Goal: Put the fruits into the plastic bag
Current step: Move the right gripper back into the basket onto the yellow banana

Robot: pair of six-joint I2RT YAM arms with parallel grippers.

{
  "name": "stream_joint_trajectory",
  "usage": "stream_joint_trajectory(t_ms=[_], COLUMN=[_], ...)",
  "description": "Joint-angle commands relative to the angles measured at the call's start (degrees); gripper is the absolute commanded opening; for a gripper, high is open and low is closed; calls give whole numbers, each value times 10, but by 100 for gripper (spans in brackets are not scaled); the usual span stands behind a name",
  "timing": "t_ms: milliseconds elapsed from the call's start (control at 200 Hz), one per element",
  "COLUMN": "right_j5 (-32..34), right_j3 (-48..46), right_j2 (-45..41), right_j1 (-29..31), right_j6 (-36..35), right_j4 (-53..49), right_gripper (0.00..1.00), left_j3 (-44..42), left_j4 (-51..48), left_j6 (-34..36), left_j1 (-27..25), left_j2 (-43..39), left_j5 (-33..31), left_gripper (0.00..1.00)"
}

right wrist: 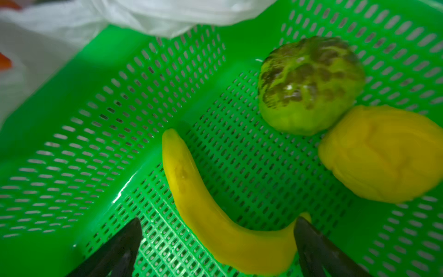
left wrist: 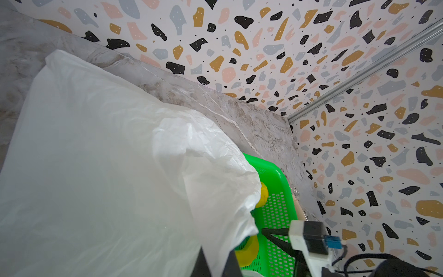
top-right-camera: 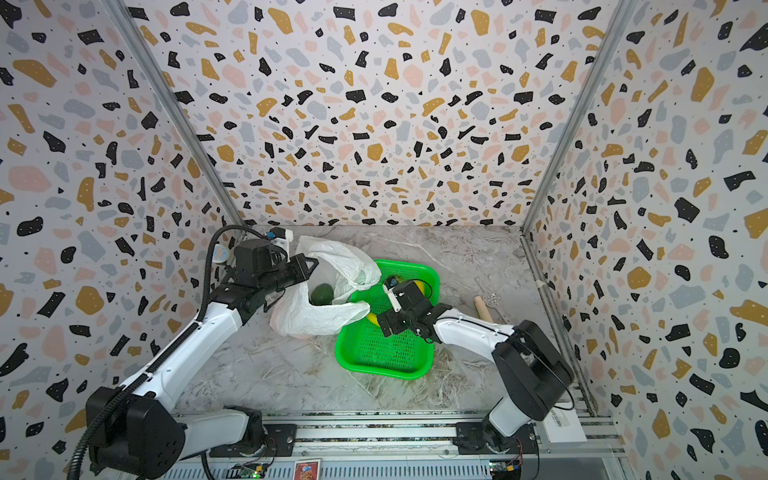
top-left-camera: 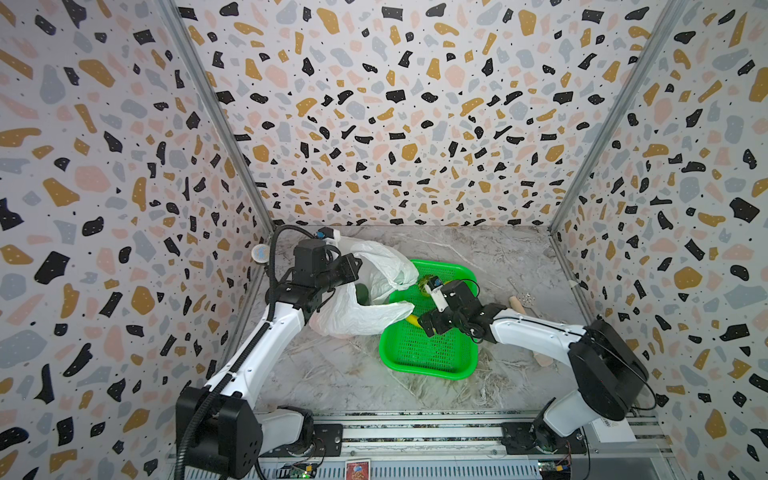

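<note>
By my reckoning the job was partly done. One dark green avocado (top-right-camera: 322,294) lay inside the plastic bag (top-left-camera: 357,318), which sat left of centre on the marbled surface (top-left-camera: 332,382), its lip draped over the left rim of the green tray (top-left-camera: 428,365). A patch of orange (right wrist: 5,62) showed among the bag's folds; I could not tell what else it held. Three fruits were left in the tray: a smooth curved banana (right wrist: 191,191), a bumpy green fruit (right wrist: 309,84) and a ridged yellow one (right wrist: 383,153), the last two touching.

The left gripper (top-right-camera: 309,266) had its jaws clamped on the rim of the crinkly, translucent bag, holding the mouth up. The right gripper (right wrist: 218,244) hung over the banana's end, jaws wide apart on either side of it. The tray looked like rigid perforated plastic.
</note>
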Motion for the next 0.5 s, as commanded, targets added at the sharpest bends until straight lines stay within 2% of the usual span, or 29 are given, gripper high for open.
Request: stream_joint_trajectory(t_ms=[0,95,255,496], right_j5=[40,50,40,1], right_j3=[53,80,95,80], right_j2=[35,69,106,118], right_j1=[23,29,37,43], right_j6=[-74,-88,-90,-56], right_j4=[-67,-81,-102,-78], right_gripper=[98,95,81,48], left_j3=[1,2,3,10], left_j4=[17,12,5,4], left_j6=[-6,-3,6,7], left_j1=[-1,-1,-1,-1], left_j2=[5,3,5,13], left_j5=[10,12,12,16], left_gripper=[0,0,0,0])
